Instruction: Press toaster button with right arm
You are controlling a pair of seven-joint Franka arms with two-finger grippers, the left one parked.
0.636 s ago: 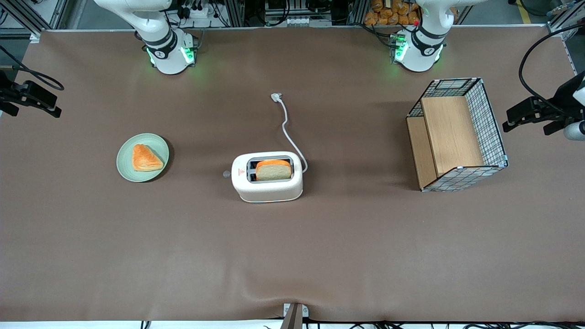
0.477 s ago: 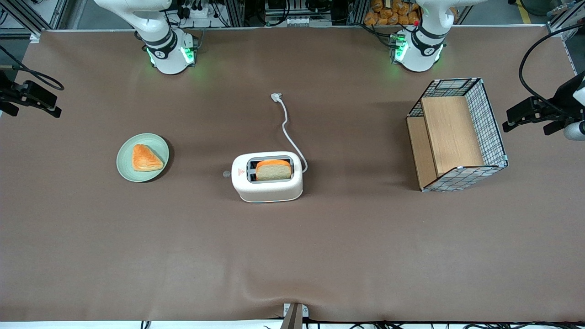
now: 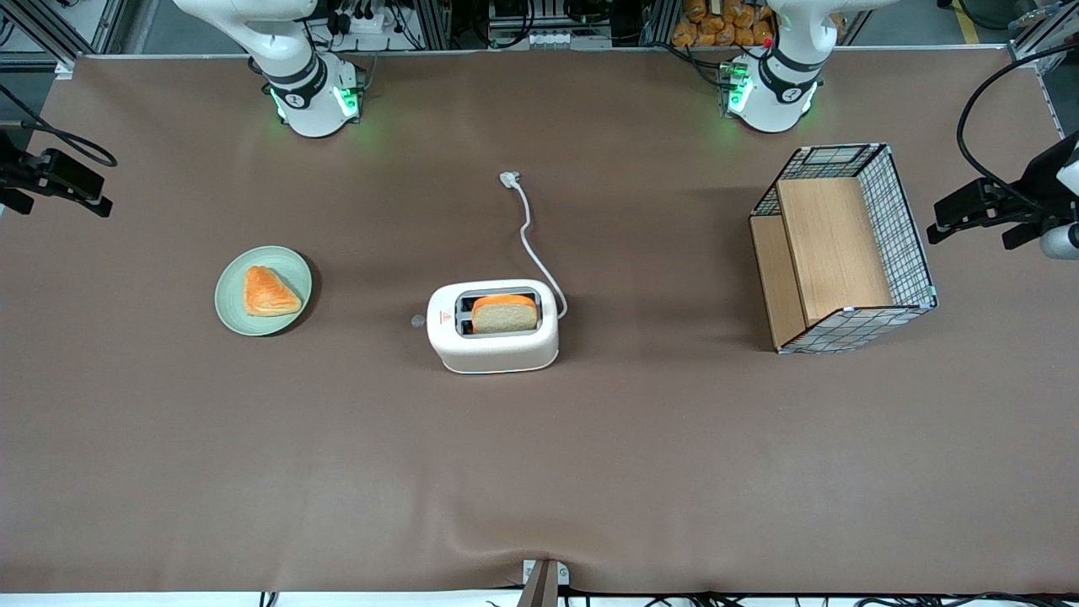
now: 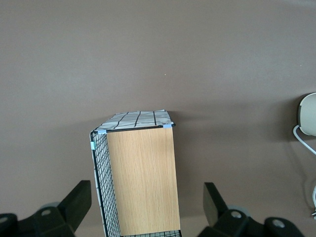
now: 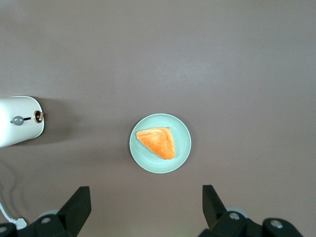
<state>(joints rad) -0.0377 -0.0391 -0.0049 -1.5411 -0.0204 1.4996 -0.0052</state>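
The right arm's gripper [image 3: 42,181], at the working arm's end of the table and well apart from the toaster [image 3: 493,326], has stayed where it was.

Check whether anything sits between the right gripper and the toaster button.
Nothing visible blocks it. The gripper, open, hangs high above the green plate with the pastry. The button juts from the toaster end facing the plate, with only bare brown table between plate and toaster.
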